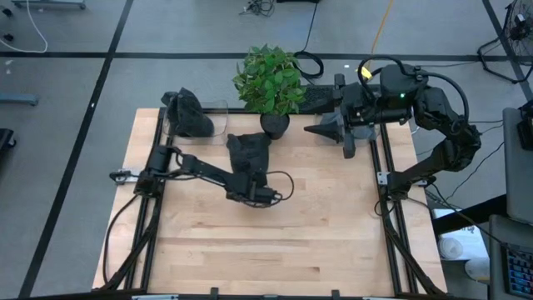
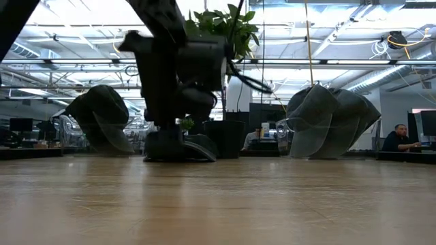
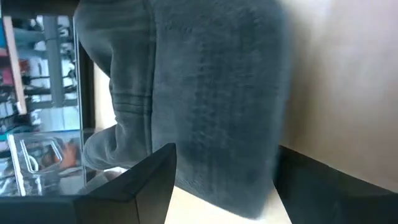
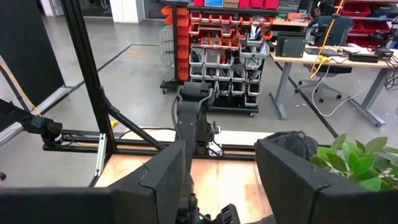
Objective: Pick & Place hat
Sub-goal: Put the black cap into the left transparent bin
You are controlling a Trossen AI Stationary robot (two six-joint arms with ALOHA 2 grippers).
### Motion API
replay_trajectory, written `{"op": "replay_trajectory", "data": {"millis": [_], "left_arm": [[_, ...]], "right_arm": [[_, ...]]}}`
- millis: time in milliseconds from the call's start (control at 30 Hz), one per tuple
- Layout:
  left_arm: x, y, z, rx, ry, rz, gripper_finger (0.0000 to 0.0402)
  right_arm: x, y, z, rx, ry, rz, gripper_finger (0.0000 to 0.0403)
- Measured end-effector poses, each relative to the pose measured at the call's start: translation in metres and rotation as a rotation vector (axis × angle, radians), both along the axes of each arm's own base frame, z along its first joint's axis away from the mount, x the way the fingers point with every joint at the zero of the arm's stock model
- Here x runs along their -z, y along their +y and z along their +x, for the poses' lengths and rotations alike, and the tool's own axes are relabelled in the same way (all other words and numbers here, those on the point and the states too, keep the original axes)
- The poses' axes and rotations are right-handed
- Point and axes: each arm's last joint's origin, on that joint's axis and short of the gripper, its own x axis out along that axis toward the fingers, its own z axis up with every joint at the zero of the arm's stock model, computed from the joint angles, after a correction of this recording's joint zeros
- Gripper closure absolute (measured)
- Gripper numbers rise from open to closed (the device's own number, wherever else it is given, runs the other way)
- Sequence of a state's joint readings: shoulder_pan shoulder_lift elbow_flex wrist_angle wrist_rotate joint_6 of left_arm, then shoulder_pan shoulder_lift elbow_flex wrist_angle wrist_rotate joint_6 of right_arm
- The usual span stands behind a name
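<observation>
A dark grey hat point(image 1: 248, 150) lies flat on the wooden table, just near of the plant pot. My left gripper point(image 1: 251, 178) reaches in from the table's left, down at table level point(image 2: 172, 146), and is open. In the left wrist view its fingers point(image 3: 143, 190) stand on either side of the hat's near part point(image 3: 211, 112). Two more dark hats sit in clear bins, one at the far left point(image 1: 188, 114) point(image 2: 102, 119) and one at the far right point(image 1: 329, 129) point(image 2: 330, 122). My right gripper point(image 4: 221, 180) waits open by the far right corner. My left gripper has one finger on each side of the near part of the hat point(image 3: 205, 186), coming at it low and at a slant from the table's left side. The hat lies on the table. Whether the fingers touch it, I cannot tell.
A green potted plant point(image 1: 271, 83) stands at the middle of the far edge, right behind the hat. Black frame rails point(image 1: 150, 217) run along the table's left and right sides. Bare wood point(image 1: 275, 250) fills the near half. A person point(image 2: 398, 139) sits in the room beyond.
</observation>
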State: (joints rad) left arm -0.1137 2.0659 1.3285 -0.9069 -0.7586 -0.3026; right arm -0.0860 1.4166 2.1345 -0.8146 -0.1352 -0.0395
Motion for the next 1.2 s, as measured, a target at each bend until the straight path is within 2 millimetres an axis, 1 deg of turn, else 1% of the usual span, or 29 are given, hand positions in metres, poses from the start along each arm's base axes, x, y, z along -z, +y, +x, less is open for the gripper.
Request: {"op": "replay_trajectory", "data": {"millis": [67, 233, 300, 333, 400, 467, 533, 567, 600, 700, 767, 867, 967, 1100, 1200], "left_arm": [[0.003, 0.009, 0.001, -0.025, 0.001, 0.006, 0.0144], [0.003, 0.030, 0.003, -0.112, -0.048, 0.005, 0.0146], [0.003, 0.036, 0.003, -0.136, -0.053, 0.005, 0.0161], [0.003, 0.038, 0.002, -0.147, -0.053, 0.005, 0.0175], [0.003, 0.041, 0.002, -0.157, -0.052, -0.002, 0.0219], [0.003, 0.043, 0.002, -0.161, -0.050, -0.007, 0.0279], [0.001, 0.043, 0.002, -0.150, -0.043, -0.006, 0.0348], [-0.001, 0.043, 0.002, -0.149, -0.046, -0.006, 0.0371], [-0.002, 0.043, 0.002, -0.148, -0.049, -0.006, 0.0382], [-0.007, 0.037, 0.001, -0.151, -0.076, -0.008, 0.0384], [-0.014, 0.033, 0.000, -0.148, -0.094, -0.020, 0.0391], [-0.021, 0.026, -0.002, -0.151, -0.125, -0.039, 0.0392], [-0.027, 0.015, -0.006, -0.154, -0.137, -0.061, 0.0392], [-0.044, -0.003, -0.012, -0.125, -0.172, -0.099, 0.0392], [-0.066, -0.015, -0.022, -0.097, -0.190, -0.090, 0.0392]], "right_arm": [[0.000, 0.000, 0.000, 0.000, 0.002, 0.000, 0.0218], [0.001, 0.000, 0.000, 0.000, 0.006, 0.001, 0.0218], [0.001, 0.000, 0.000, 0.000, 0.006, 0.001, 0.0218], [0.001, 0.000, 0.000, 0.000, 0.006, 0.001, 0.0218], [0.001, 0.000, 0.000, -0.001, 0.006, 0.001, 0.0218], [0.001, 0.000, 0.000, 0.000, 0.006, 0.001, 0.0218], [0.001, 0.000, 0.000, -0.001, 0.006, 0.001, 0.0218], [0.001, 0.000, 0.000, -0.001, 0.006, 0.000, 0.0218], [0.001, 0.000, 0.000, -0.001, 0.006, 0.000, 0.0218], [0.001, 0.000, 0.000, -0.001, 0.006, -0.003, 0.0218], [0.001, 0.000, 0.000, -0.002, 0.005, -0.014, 0.0218], [0.000, 0.000, 0.000, -0.005, 0.002, -0.028, 0.0218], [0.000, 0.000, 0.000, -0.004, -0.004, -0.028, 0.0218], [0.000, 0.000, 0.000, -0.003, -0.004, -0.027, 0.0218], [0.000, 0.000, 0.000, -0.001, -0.004, -0.029, 0.0218]]}}
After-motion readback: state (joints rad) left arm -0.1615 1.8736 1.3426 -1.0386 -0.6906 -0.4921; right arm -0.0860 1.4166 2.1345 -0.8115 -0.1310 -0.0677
